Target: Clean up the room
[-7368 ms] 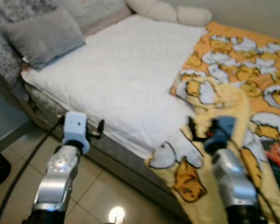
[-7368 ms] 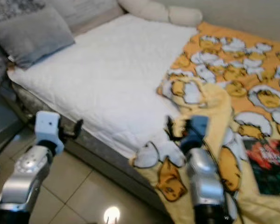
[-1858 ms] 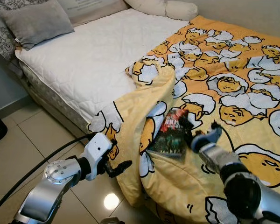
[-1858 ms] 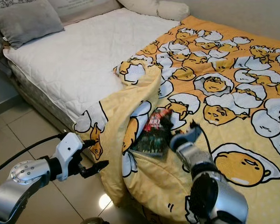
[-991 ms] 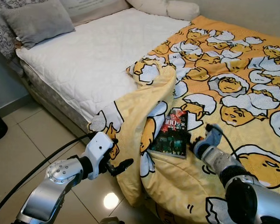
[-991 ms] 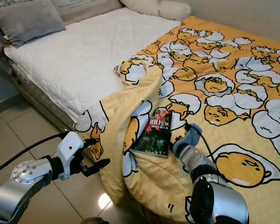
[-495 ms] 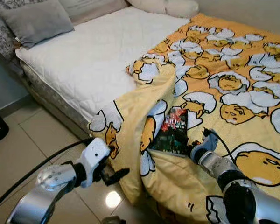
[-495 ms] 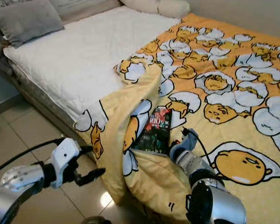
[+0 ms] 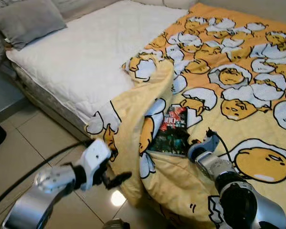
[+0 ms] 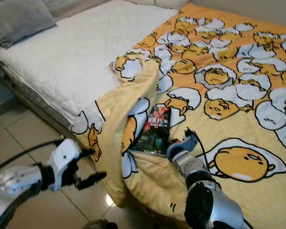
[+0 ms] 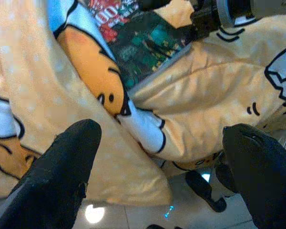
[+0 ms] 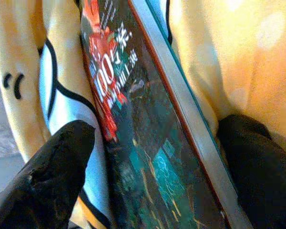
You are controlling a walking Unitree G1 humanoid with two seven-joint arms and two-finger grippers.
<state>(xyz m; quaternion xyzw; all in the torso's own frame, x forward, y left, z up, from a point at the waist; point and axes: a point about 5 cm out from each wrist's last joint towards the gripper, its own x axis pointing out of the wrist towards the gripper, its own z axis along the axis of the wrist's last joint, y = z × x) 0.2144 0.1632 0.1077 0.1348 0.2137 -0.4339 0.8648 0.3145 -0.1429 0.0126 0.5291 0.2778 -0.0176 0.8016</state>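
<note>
Right gripper (image 9: pixel 196 149) sits at the near edge of the book (image 9: pixel 172 131) in the left eye view, low on the yellow blanket (image 9: pixel 238 76) with the egg cartoon print. The book lies in a fold of this blanket, near the bed's edge, with its red title facing up. I think the gripper is placed so low because the book is flat and thin, so the fingers must come from the side to get it. The left gripper (image 9: pixel 115 179) hovers over the tiled floor (image 9: pixel 33 143), beside the blanket's hanging edge, and touches nothing. The white mattress (image 9: pixel 81 62) is bare on that side, and a grey pillow (image 9: pixel 28 19) lies at its head.

Seen from the right eye, the scene is the same: the book (image 10: pixel 153 130) rests half hidden between the raised fold and the flat part of the blanket (image 10: pixel 238 71).

Looking along the left wrist, two black fingers (image 11: pixel 62 176) stand wide apart with only the hanging blanket (image 11: pixel 205 100) between them, so this gripper is released. The book (image 11: pixel 138 43) is further away, next to the other arm.

From the right wrist, the book (image 12: pixel 133 129) fills the space between the two spread fingers (image 12: pixel 52 171). One is by the cover side and one by the spine side, and they do not clench it yet; the grasp is, in my judgement, being prepared.

No box, basket or other container is visible; the fold of the blanket is the only thing which holds the book.
</note>
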